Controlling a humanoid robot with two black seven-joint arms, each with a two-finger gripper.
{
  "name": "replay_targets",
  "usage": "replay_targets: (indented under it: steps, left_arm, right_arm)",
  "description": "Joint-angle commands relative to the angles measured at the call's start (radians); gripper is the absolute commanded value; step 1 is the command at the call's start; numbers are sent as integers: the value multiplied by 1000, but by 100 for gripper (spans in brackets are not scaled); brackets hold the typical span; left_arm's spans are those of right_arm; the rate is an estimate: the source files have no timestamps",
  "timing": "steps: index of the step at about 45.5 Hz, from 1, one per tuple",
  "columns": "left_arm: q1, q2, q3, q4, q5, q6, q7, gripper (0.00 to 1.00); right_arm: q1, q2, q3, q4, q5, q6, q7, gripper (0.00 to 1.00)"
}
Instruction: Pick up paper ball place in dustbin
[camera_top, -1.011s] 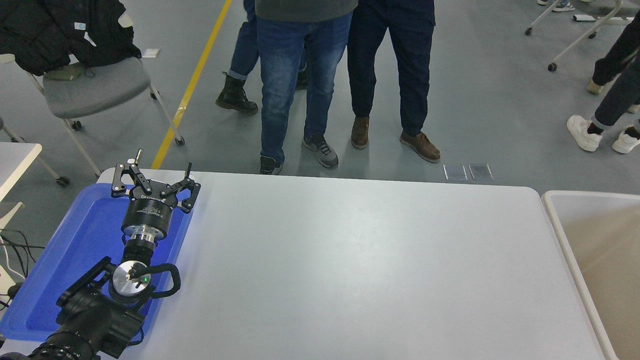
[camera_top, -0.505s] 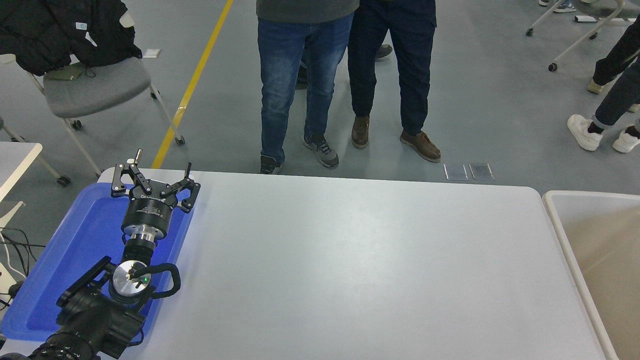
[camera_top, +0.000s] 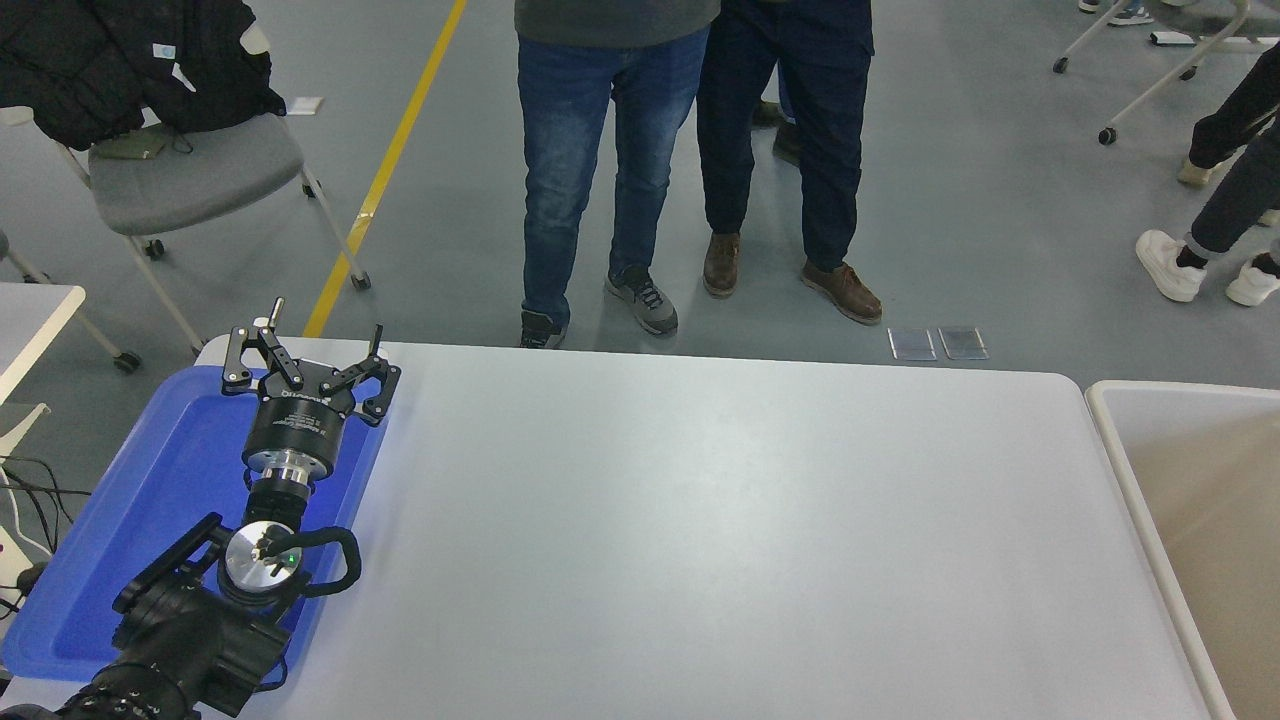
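So the paper ball isn't anywhere in view, the bin (camera_top: 1110, 440) sits way off to the right of the left claw (camera_top: 305, 352), which hangs spread wide and empty over the blue tray (camera_top: 120, 500), right arm out of sight.

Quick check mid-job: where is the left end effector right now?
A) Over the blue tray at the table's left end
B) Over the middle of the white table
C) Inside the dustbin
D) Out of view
A: the left end effector sits open over the far part of the blue tray, at the opposite end of the table from the dustbin.
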Motion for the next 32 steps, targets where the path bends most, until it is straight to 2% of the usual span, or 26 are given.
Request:
replay_targets:
  steps: [1, 13, 32]
  left_arm:
    - [0, -1, 0, 0, 0, 0, 0, 100]
    - [0, 1, 0, 0, 2, -2, 0, 100]
    - [0, -1, 0, 0, 0, 0, 0, 100]
  right_arm:
    - [-88, 88, 5, -58, 28, -140, 0, 0]
    - [-186, 211, 8, -245, 135, -171, 0, 0]
    - [-220, 223, 16, -254, 140, -229, 0, 0]
